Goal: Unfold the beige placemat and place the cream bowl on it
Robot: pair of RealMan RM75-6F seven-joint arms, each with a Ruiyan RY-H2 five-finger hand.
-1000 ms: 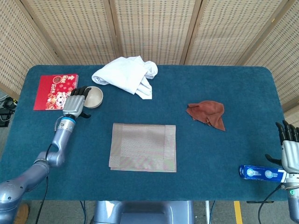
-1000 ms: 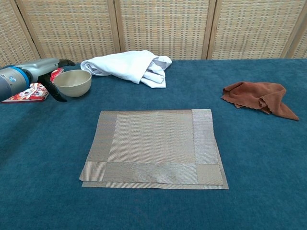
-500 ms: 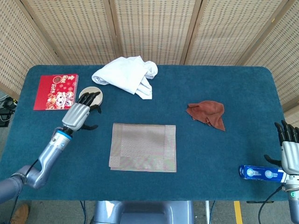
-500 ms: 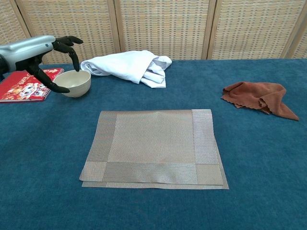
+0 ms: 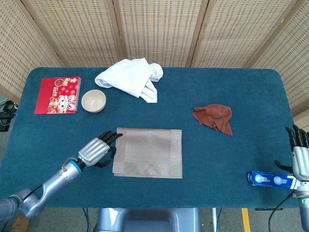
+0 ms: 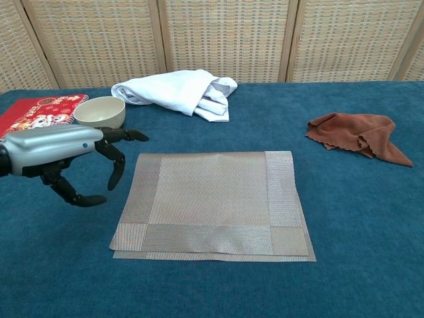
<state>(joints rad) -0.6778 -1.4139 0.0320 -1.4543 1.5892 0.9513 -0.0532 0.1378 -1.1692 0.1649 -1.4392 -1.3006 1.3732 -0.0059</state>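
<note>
Folded beige placemat point(image 5: 148, 152) at table centre, left hand point(image 5: 98, 149) spread empty beside its left edge, cream bowl point(image 5: 93, 101) well behind.

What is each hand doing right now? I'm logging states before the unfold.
Left hand: open, holding nothing, beside the placemat.
Right hand: open, fingers apart, holding nothing.

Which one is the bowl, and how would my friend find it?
Start at the blue table and look to its far left corner, where a red booklet lies. The cream bowl sits just right of it, in front of the crumpled white cloth. It is the only round, hollow thing; its neighbours are flat or floppy.
</note>
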